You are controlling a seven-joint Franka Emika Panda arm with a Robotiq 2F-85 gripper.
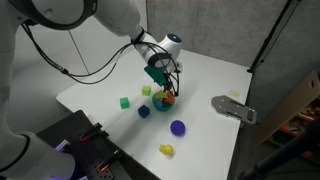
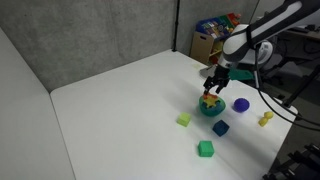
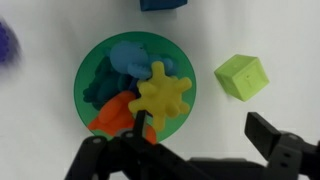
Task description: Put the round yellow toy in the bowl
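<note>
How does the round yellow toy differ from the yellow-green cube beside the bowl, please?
The round yellow toy is knobbly and star-like; the yellow-green cube has flat faces. The toy lies in the bowl on other toys; the cube sits on the table outside it. Both are small.

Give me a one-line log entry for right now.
yellow toy: in bowl, atop blue piece and orange piece | end effector: open, over bowl | green cube: beside bowl, apart
</note>
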